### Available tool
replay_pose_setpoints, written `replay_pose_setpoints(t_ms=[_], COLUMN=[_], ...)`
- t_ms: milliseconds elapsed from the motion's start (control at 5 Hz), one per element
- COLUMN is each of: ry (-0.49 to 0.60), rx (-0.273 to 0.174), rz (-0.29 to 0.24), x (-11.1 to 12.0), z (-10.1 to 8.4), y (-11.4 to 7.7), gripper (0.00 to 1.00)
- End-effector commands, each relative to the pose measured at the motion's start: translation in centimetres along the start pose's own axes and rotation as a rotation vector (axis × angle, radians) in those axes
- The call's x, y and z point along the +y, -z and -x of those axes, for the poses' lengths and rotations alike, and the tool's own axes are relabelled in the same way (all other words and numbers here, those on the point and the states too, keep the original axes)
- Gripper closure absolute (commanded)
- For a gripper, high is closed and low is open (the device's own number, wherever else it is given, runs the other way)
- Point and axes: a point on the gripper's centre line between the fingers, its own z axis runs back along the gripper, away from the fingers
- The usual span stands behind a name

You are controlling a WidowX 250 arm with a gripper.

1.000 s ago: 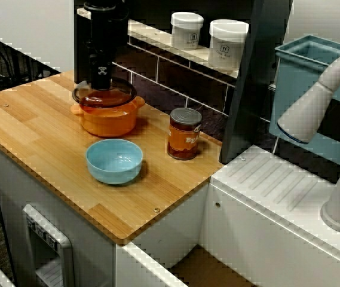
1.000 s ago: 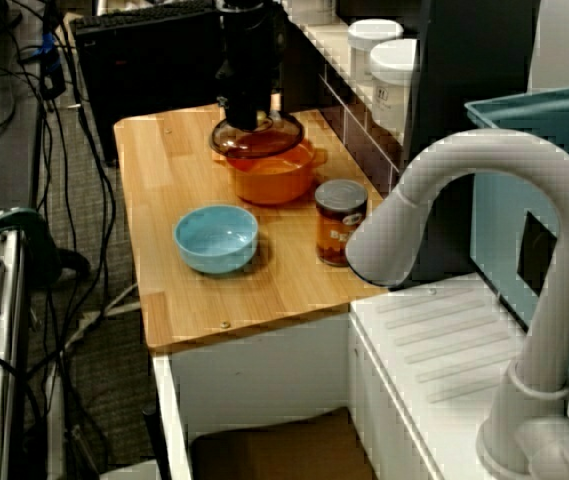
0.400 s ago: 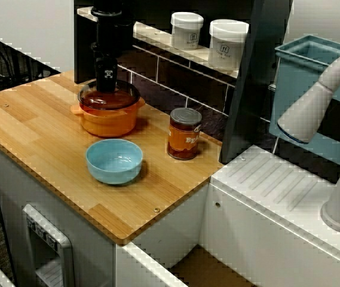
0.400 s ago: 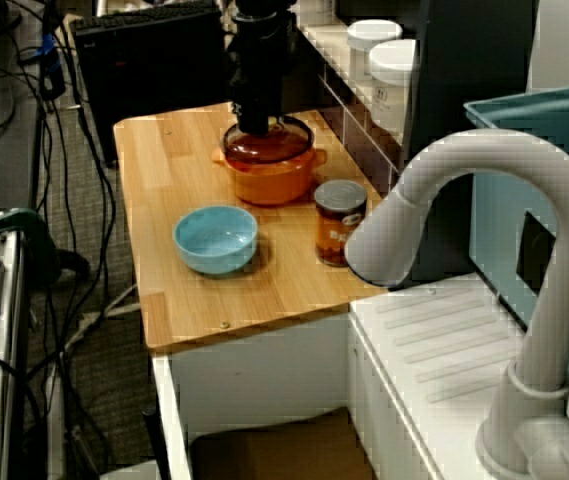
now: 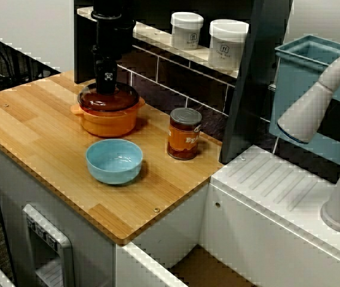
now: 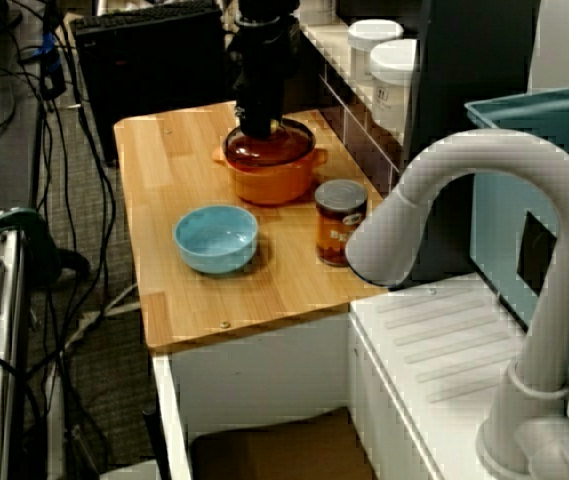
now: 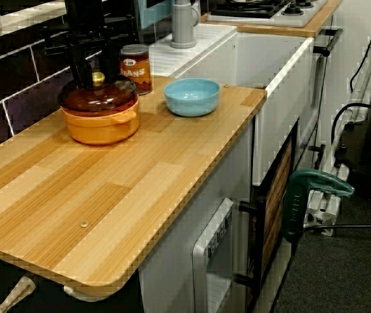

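Lid [image 5: 109, 98] lowered onto one pot [image 5: 107, 124]; one bowl [image 5: 114, 160], one can [image 5: 184, 135].

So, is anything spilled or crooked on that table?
Nothing looks odd. The glass lid sits flat on the orange pot, with the pincer at its top. The blue bowl and the can stand upright, and nothing is spilled.

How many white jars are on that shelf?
2. One white jar stands on the shelf above the can; the second white jar sits beside it, nearer the dark post. The arm may hide others.
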Motion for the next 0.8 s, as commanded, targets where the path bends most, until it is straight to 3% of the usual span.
replay_pose_setpoints(t_ms=[0, 600], ry=[-0.004, -0.001], rx=[-0.023, -0.022], rz=[-0.039, -0.05], x=[0.1, -0.9], z=[0.9, 1.1], y=[-1.2, -1.0], gripper=[1.0, 1.0])
